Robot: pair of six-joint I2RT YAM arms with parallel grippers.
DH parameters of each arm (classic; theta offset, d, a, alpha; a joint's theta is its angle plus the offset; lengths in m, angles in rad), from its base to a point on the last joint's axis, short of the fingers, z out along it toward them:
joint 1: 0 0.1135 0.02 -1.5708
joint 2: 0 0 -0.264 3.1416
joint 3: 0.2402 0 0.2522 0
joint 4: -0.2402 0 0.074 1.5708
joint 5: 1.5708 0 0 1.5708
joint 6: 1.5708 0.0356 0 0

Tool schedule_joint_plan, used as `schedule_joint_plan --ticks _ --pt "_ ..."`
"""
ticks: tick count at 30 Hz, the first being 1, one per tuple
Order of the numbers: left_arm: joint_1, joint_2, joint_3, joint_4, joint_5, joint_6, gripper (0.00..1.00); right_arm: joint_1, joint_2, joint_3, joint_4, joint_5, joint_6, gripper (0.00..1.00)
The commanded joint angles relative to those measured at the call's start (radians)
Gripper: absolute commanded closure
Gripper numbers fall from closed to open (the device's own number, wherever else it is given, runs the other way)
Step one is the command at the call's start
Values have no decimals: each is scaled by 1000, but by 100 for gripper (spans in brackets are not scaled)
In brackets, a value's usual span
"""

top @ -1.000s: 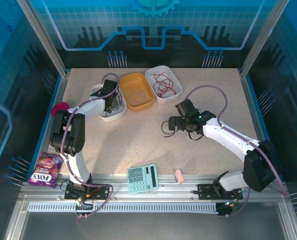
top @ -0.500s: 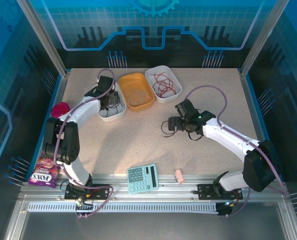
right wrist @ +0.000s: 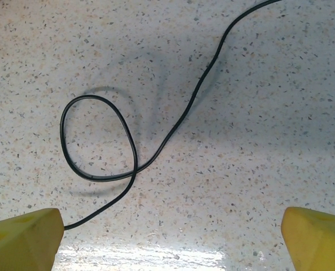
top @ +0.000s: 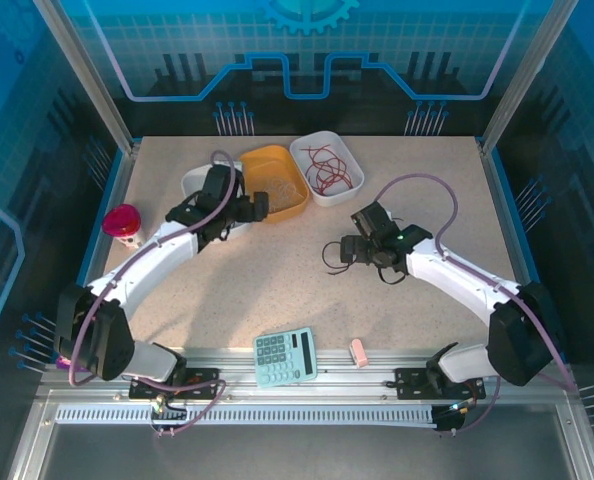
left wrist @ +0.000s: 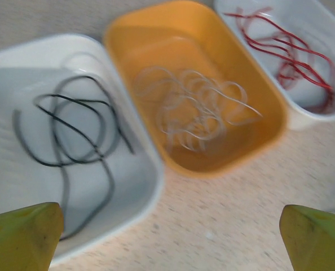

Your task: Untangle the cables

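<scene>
1. Right gripper [right wrist: 168,240] hangs wide open, empty, over a loose black cable [right wrist: 131,155] looped on the table [right wrist: 258,169].
2. Left gripper [left wrist: 168,240], equally wide and empty, overlooks sorted trays [left wrist: 150,180]: black coils [left wrist: 71,132], whitish cables [left wrist: 193,113], red cables [left wrist: 291,56].
3. Looks limp, feather-light, slippery: I'd pinch the straight run, clear of the loop's crossing.

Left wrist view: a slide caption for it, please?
Open left gripper faces black cables in a white tray, whitish cables in an orange tray, red cables in another white tray.
</scene>
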Motion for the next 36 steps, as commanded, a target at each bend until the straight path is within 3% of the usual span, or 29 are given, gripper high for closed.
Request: schedule_joint_plan --ticks 1,7,17,26,36 --pt "-42 -40 -58 67 127 -61 1 9 -42 -25 -24 37 42 0" --pt "-136 -10 -110 229 243 -75 1 -9 -99 -74 -18 45 73 0" --pt "-284 231 -27 329 322 12 2 -131 -264 -198 -29 -9 103 0" --pt "-337 483 142 276 406 112 25 -270 -442 -289 -60 -71 95 0" --pt "-336 623 275 88 235 108 44 -312 -522 -337 -52 -106 92 0"
